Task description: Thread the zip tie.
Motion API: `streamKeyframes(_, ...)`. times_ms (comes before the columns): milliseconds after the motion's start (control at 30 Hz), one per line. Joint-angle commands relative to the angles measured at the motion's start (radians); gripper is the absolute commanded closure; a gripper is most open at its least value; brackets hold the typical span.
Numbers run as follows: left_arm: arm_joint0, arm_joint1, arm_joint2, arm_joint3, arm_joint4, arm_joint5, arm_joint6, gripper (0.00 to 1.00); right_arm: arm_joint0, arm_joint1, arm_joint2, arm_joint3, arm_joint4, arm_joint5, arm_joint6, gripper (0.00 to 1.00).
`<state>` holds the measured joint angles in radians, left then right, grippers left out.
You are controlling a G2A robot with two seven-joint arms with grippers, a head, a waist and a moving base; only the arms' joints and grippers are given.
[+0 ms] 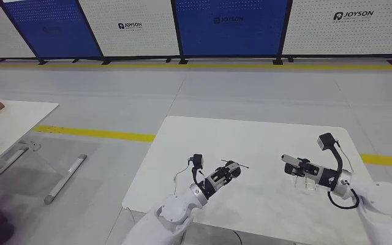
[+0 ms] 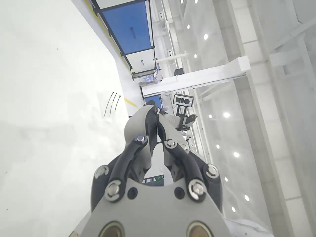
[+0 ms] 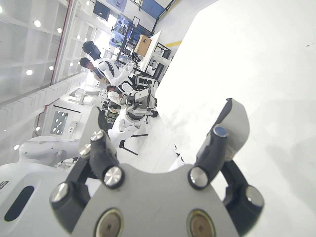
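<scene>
Overhead, left pincer (image 1: 234, 166) pinches zip tie (image 1: 244, 165); wrist view adds spare ties (image 2: 112, 103) (three).

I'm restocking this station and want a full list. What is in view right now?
held zip tie: one, black, in the left gripper above the table
loose zip ties: three, black, lying side by side on the table
table: one, white, under both arms
side table: one, white, at the top view's left edge
bar: one, grey, on the floor between the tables
partition panels: several, blue and white, along the back
floor lines: yellow, on the grey floor
left gripper: one, black and silver, shut on the held zip tie
right gripper: one, black and silver, open above the table
</scene>
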<state>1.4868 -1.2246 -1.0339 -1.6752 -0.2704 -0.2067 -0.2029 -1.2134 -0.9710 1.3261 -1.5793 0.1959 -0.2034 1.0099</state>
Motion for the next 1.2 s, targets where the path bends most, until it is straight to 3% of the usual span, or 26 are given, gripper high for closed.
streamKeyframes(0,0.000,0.000,0.000,0.000,0.000,0.000,0.000,1.00,0.014,0.009,0.016,-0.028,-0.107,-0.031,0.050,0.00)
streamKeyframes(167,0.000,0.000,0.000,0.000,0.000,0.000,0.000,1.00,0.083,0.042,0.105,-0.032,-0.263,-0.074,0.250,0.00)
streamKeyframes(267,0.000,0.000,0.000,0.000,0.000,0.000,0.000,1.00,0.140,0.056,0.106,-0.034,-0.366,-0.090,0.359,0.00)
streamKeyframes(367,0.000,0.000,0.000,0.000,0.000,0.000,0.000,1.00,0.187,0.068,0.032,-0.033,-0.491,-0.109,0.380,0.00)
streamKeyframes(500,0.000,0.000,0.000,0.000,0.000,0.000,0.000,1.00,0.279,0.074,-0.113,0.011,-0.690,-0.052,0.379,0.00)
streamKeyframes(533,0.000,0.000,0.000,0.000,0.000,0.000,0.000,1.00,0.296,0.071,-0.128,0.016,-0.706,-0.029,0.366,0.00)
streamKeyframes(867,0.000,0.000,0.000,0.000,0.000,0.000,0.000,1.00,0.288,0.070,-0.130,0.021,-0.694,-0.023,0.356,0.00)
streamKeyframes(900,0.000,0.000,0.000,0.000,0.000,0.000,0.000,1.00,0.281,0.069,-0.134,0.031,-0.674,-0.008,0.360,0.00)
streamKeyframes(967,0.000,0.000,0.000,0.000,0.000,0.000,0.000,1.00,0.290,0.064,-0.155,0.066,-0.650,0.099,0.380,0.00)
streamKeyframes(1033,0.000,0.000,0.000,0.000,0.000,0.000,0.000,1.00,0.307,0.060,-0.202,0.097,-0.584,0.160,0.380,0.00)
streamKeyframes(1167,0.000,0.000,0.000,0.000,0.000,0.000,0.000,1.00,0.374,0.065,-0.287,0.148,-0.534,0.286,0.380,0.00)
